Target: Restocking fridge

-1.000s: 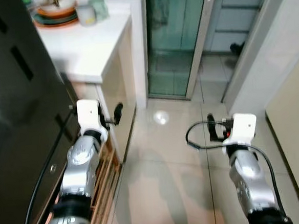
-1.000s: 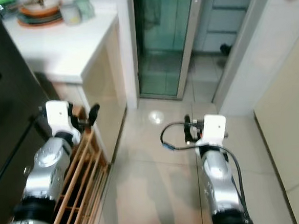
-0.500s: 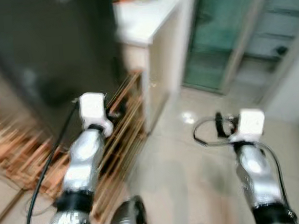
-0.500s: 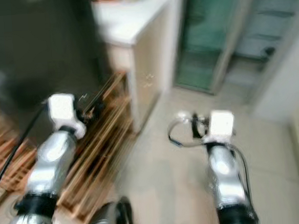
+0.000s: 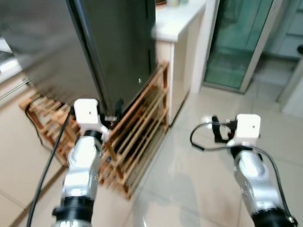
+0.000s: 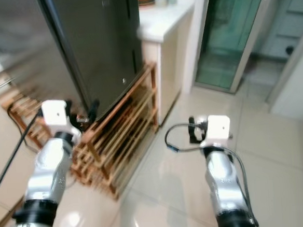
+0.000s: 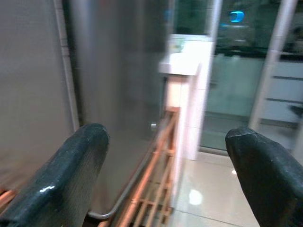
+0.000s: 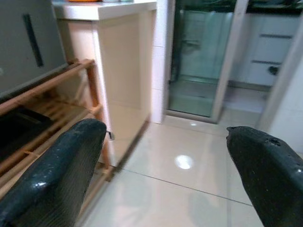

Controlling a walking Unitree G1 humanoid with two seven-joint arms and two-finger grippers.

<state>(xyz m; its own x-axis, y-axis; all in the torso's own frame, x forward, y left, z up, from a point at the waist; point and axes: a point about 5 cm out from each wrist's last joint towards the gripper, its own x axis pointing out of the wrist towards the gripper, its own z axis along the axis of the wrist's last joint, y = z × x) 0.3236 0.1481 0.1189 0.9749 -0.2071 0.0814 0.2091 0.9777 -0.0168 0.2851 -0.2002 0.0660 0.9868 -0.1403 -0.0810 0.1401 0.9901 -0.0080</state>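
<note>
A tall dark fridge (image 5: pixel 116 43) with its doors closed stands ahead on my left, also visible in the left wrist view as the grey fridge (image 7: pixel 113 85). My left gripper (image 5: pixel 113 112) is held up just in front of its lower corner, fingers (image 7: pixel 61 184) open with nothing between them. My right gripper (image 5: pixel 216 130) hovers over the tiled floor to the right, also open and empty, with its fingers (image 8: pixel 57 175) wide apart.
A slatted wooden rack (image 5: pixel 140 137) sits at the fridge's base. A white counter (image 5: pixel 179 22) with dishes adjoins the fridge on the right. A glass door (image 5: pixel 244 29) lies beyond. Glossy tiled floor (image 5: pixel 187 178) stretches between my arms. A black cable (image 5: pixel 41 173) trails along my left arm.
The camera has swung left, bringing the whole fridge front and rack into view. Both arms have moved sideways with it, still raised, with open fingers.
</note>
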